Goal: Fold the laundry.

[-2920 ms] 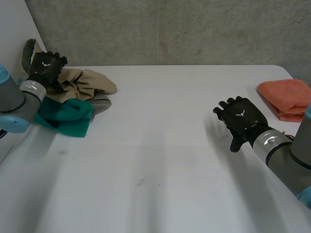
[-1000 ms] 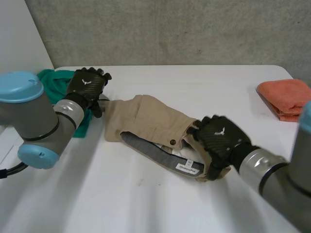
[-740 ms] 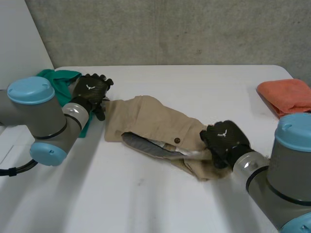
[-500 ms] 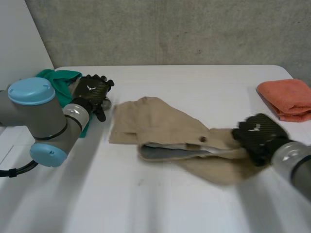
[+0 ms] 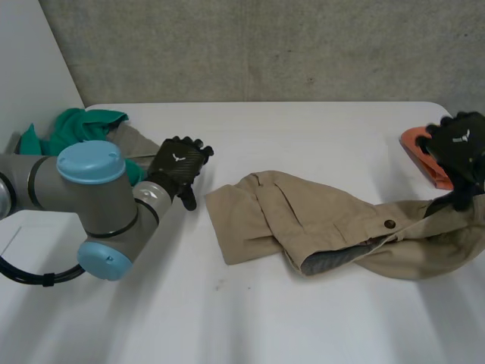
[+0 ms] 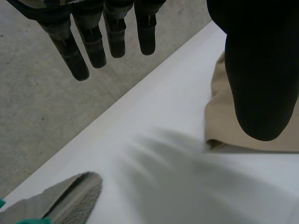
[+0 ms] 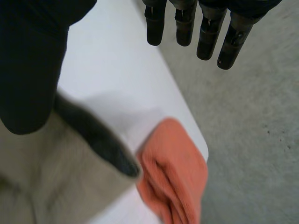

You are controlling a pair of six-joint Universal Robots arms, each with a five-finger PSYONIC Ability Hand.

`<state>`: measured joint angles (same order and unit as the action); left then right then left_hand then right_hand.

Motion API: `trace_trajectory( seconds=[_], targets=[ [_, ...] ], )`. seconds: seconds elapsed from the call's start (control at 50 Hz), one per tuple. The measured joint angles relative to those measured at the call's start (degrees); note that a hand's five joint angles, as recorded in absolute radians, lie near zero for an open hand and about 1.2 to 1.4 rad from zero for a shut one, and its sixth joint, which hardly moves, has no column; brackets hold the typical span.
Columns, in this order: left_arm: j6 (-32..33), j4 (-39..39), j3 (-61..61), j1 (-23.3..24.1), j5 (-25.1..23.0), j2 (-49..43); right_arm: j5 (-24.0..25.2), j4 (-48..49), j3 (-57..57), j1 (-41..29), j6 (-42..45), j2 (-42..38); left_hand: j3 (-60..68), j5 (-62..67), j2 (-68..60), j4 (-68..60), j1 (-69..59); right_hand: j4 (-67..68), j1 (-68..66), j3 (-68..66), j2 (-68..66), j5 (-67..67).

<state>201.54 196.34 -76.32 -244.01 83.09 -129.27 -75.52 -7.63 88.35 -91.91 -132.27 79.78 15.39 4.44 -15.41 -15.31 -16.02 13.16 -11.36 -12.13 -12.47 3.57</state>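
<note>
Tan shorts (image 5: 326, 220), likely soft, limp, light; pinch the waistband (image 5: 409, 218) by your right hand (image 5: 457, 144), fingers straight, spread; left hand (image 5: 180, 163) likewise, empty.

Your head camera sits behind and between the arms, looking down over the whole tabletop (image 5: 250, 326) to the far wall (image 5: 265, 45). Each wrist camera rides close under its own hand, looking along it past the tabletop's edge to the floor (image 6: 37, 107). With the head view, the left hand's (image 6: 254, 70) camera shares the tan garment (image 6: 217, 122); the right hand's (image 7: 28, 60) shares that and the orange cloth (image 7: 177, 172).
</note>
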Motion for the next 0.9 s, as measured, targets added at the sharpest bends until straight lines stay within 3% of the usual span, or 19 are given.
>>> trace_trajectory(
  seconds=[0.1, 0.12, 0.14, 0.26, 0.36, 0.38, 0.46, 0.48, 0.6, 0.66, 0.74, 0.8, 0.82, 0.9],
  targets=[
    [-0.27, -0.24, -0.61, 1.35, 0.36, 0.79, -0.82, -1.2, -0.23, -5.62, -18.12, 5.2, 0.0, 0.0, 0.0, 0.0, 0.0, 0.0, 0.0, 0.0, 0.0, 0.0],
    [-0.27, -0.24, -0.61, 1.35, 0.36, 0.79, -0.82, -1.2, -0.23, -5.62, -18.12, 5.2, 0.0, 0.0, 0.0, 0.0, 0.0, 0.0, 0.0, 0.0, 0.0, 0.0],
    [-0.38, -0.26, -1.0, 1.87, 0.5, 1.61, -1.21, -1.85, 0.35, -8.77, -26.35, 7.2, 0.0, 0.0, 0.0, 0.0, 0.0, 0.0, 0.0, 0.0, 0.0, 0.0],
    [-1.35, -0.26, -2.18, 2.5, 1.54, 4.12, -3.61, -2.49, 1.75, -19.23, -38.05, 6.87, 0.0, 0.0, 0.0, 0.0, 0.0, 0.01, 0.0, -0.12, -0.03, 0.0],
    [-2.47, -0.26, -2.76, 2.52, 3.2, 5.52, -7.41, -2.34, 1.94, -25.74, -41.0, 2.65, 0.0, 0.0, 0.0, 0.0, 0.0, 0.11, -0.15, -0.14, -0.13, 0.01],
    [-3.29, -0.29, -3.06, 2.46, 4.37, 6.32, -11.15, -1.8, 1.78, -29.39, -42.12, -1.37, 0.0, 0.0, 0.0, 0.0, 0.0, 0.11, -0.14, -0.14, -0.12, 0.01],
    [-4.43, -0.31, -3.46, 2.31, 5.64, 7.33, -15.72, -0.36, 1.44, -32.48, -42.89, -5.99, 0.0, 0.0, 0.0, 0.0, 0.0, 0.11, -0.14, -0.14, -0.12, 0.01],
    [-5.07, -0.33, -3.79, 2.18, 6.1, 7.91, -19.2, 1.53, 1.18, -34.46, -43.42, -9.51, 0.0, 0.0, 0.0, 0.0, 0.0, 0.11, -0.14, -0.14, -0.13, 0.01],
    [-6.28, -0.35, -5.0, 1.89, 6.46, 9.02, -26.75, 8.92, 0.79, -37.38, -44.5, -17.25, 0.0, 0.0, 0.0, 0.0, 0.0, 0.88, -0.37, -1.82, -1.59, 1.28],
    [-6.41, -0.35, -5.4, 1.86, 6.41, 9.13, -28.27, 11.76, 0.58, -37.69, -44.61, -19.3, 0.0, 0.0, 0.0, 0.0, 0.0, 4.23, -3.43, -5.58, -5.36, 4.12],
    [-6.44, -0.35, -5.73, 1.89, 6.33, 9.09, -29.32, 14.76, -0.19, -37.99, -44.45, -22.03, 0.0, 0.0, 0.0, 0.0, 0.0, 23.27, -20.15, -24.5, -24.19, 20.96],
    [-6.44, -0.35, -5.79, 1.96, 6.33, 9.04, -29.69, 15.52, -0.86, -38.23, -44.29, -23.08, 0.0, 0.0, 0.0, 0.0, 0.0, 25.43, -22.09, -27.6, -27.41, 22.93],
    [-6.44, -0.35, -5.81, 2.0, 6.33, 9.01, -29.91, 15.79, -1.25, -38.32, -44.2, -23.4, 0.0, 0.0, 0.0, 0.0, 0.0, 48.42, -41.16, -49.05, -49.99, 45.68],
    [-6.44, -0.35, -5.82, 2.14, 6.34, 8.96, -30.5, 16.16, -2.08, -38.24, -43.87, -22.89, 0.0, 0.0, 0.0, 0.0, 0.0, 54.31, -45.65, -52.75, -54.8, 51.41]
  ],
)
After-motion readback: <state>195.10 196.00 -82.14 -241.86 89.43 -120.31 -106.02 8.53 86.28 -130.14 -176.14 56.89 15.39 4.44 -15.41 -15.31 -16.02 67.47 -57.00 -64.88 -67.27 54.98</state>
